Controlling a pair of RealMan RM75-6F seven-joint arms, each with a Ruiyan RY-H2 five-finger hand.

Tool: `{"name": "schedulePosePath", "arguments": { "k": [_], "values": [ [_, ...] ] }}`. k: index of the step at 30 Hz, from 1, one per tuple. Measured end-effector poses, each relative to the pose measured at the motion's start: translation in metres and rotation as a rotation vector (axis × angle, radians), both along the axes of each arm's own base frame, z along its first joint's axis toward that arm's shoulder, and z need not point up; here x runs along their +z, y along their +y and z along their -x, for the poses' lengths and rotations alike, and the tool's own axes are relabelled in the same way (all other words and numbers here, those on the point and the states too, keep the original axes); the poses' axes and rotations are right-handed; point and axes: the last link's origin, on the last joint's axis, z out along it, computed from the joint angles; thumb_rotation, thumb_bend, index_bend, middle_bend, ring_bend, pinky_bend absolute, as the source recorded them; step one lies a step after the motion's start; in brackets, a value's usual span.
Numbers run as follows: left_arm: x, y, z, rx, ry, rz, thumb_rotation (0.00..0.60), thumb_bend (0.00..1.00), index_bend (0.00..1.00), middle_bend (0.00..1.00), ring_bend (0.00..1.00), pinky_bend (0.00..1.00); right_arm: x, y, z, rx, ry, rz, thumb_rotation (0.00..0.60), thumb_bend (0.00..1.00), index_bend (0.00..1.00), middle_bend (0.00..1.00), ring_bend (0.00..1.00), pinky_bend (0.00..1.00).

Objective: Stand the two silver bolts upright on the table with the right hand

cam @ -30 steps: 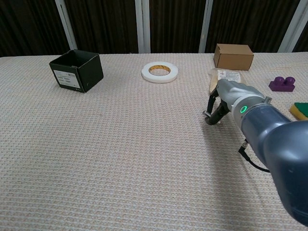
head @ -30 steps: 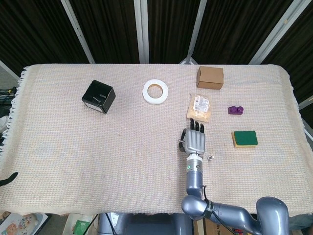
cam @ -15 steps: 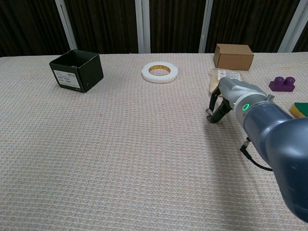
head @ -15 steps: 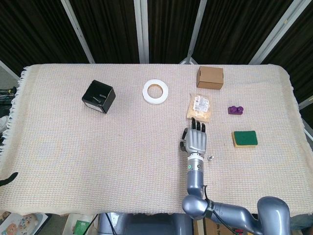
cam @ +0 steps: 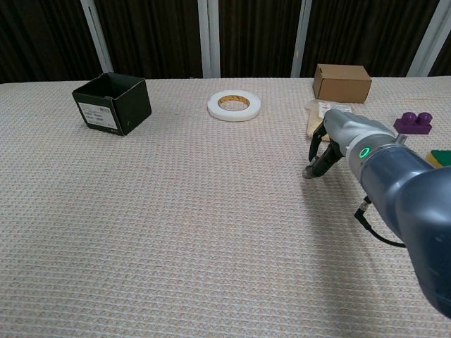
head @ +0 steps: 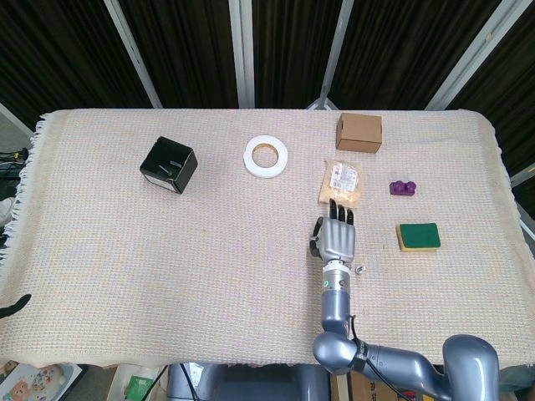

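Note:
My right hand (head: 337,238) hovers palm-down just above the cloth, its fingers pointing toward the far edge. In the chest view this right hand (cam: 337,138) has its fingers curled downward. Thumb and a finger pinch one silver bolt (cam: 308,171), whose lower end is at the cloth. From above, that bolt is mostly hidden under the thumb side of the hand. The second silver bolt (head: 361,269) lies loose on the cloth just right of my wrist. Only a fingertip of my left hand shows, at the left edge.
A snack packet (head: 341,182) lies just beyond the fingertips, with a cardboard box (head: 359,132) behind it. A purple block (head: 403,188) and a green sponge (head: 418,236) sit to the right. A tape roll (head: 266,156) and a black box (head: 168,164) are further left.
My right hand has shifted a little to the right and away from me with the bolt in its pinch. The loose bolt has not moved.

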Motion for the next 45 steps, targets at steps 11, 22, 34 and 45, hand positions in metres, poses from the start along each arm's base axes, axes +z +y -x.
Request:
{"name": "schedulePosePath", "arguments": {
  "k": [11,22,34,45],
  "values": [
    [-0.0001,0.0002,0.0,0.0,0.0,0.001,0.6,0.15,0.14,0.12,0.01,0.08,-0.0016,-0.0007,-0.0008,0.003,0.0,-0.002,0.6,0.36,0.59,0.0,0.0,0.01],
    [0.0004,0.0,0.0004,0.001,-0.001,0.0,0.6,0.15,0.14,0.12,0.01,0.08,-0.0006,-0.0055,0.0012,-0.015,0.009,0.004,0.6,0.35,0.57,0.0,0.0,0.01],
    [0.0003,-0.0001,0.0002,0.0,-0.001,0.0,0.6,0.15,0.14,0.12,0.01,0.08,-0.002,-0.0038,-0.0029,-0.005,0.009,-0.011,0.6,0.35,0.55,0.0,0.0,0.01],
    [0.0006,0.0,0.0004,0.001,-0.002,-0.001,0.6,0.15,0.14,0.12,0.01,0.08,-0.0026,-0.0045,-0.0024,-0.01,0.004,-0.01,0.6,0.36,0.53,0.0,0.0,0.01]
  ]
}}
